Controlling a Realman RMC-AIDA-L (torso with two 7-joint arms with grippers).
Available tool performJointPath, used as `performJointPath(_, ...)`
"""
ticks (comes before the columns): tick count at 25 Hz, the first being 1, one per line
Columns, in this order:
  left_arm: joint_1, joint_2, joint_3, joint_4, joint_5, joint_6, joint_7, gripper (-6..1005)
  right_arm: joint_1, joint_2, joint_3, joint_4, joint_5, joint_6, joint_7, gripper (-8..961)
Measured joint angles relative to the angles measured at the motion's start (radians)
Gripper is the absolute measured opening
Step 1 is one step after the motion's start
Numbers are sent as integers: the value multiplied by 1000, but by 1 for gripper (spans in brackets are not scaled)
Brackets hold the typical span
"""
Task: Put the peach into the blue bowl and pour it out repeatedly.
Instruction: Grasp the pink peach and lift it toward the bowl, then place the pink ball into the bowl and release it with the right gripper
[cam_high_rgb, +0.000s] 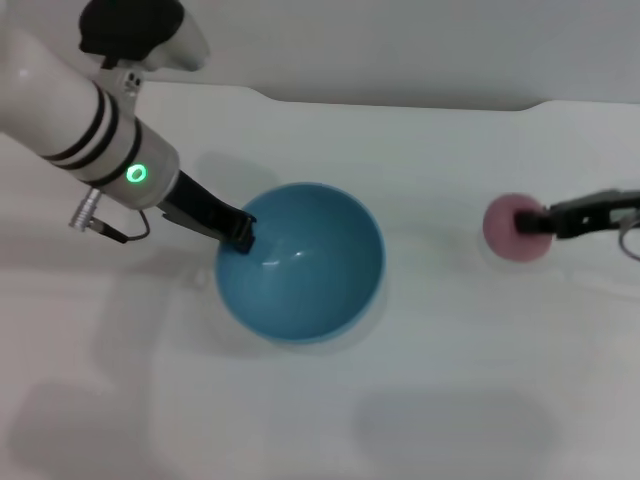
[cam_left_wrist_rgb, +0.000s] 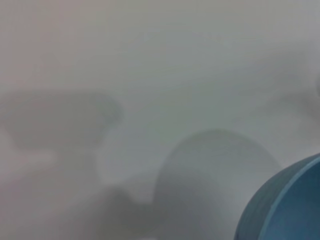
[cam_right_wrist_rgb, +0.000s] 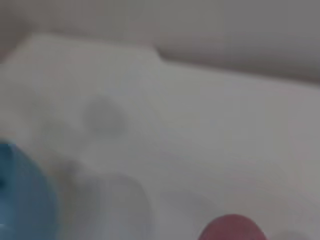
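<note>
White table (cam_high_rgb: 450, 400) w/ soft shadows, pale wall (cam_high_rgb: 400, 50) behind it.

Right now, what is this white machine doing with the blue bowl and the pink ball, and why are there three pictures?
It is a robot with two arms. The big picture looks down from its head; the two blurry ones come from cameras on its wrists. Held up over the white table is a blue bowl with nothing in it. The left gripper is at the bowl's rim. The pink ball is a peach, off to the side. The right gripper is touching the peach, seemingly pinching it.
</note>
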Motion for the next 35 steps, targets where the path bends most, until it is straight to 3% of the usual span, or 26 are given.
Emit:
performJointPath(4, -44, -8, 52, -50, 0, -19, -26, -2, -20, 0, 82, -87, 140, -157, -118, 151)
performJointPath(11, -92, -12, 137, -103, -28, -44, -68, -1, 10, 3, 42, -173, 297, -345, -175, 113)
performJointPath(14, -93, -12, 141, -106, -38, -47, -72, -2, 34, 6, -10, -159, 316, -348, -176, 90)
performJointPath(23, -93, -10, 140, -106, -53, -42, -76, -1, 83, 8, -293, -42, 324, -277, -163, 45)
performJointPath(29, -93, -9, 142, -102, -54, -41, -77, -2, 80, 8, -309, -46, 319, -274, -158, 58)
performJointPath(35, -93, -7, 135, -101, -54, -41, -70, -2, 73, 5, -301, -53, 319, -279, -156, 221)
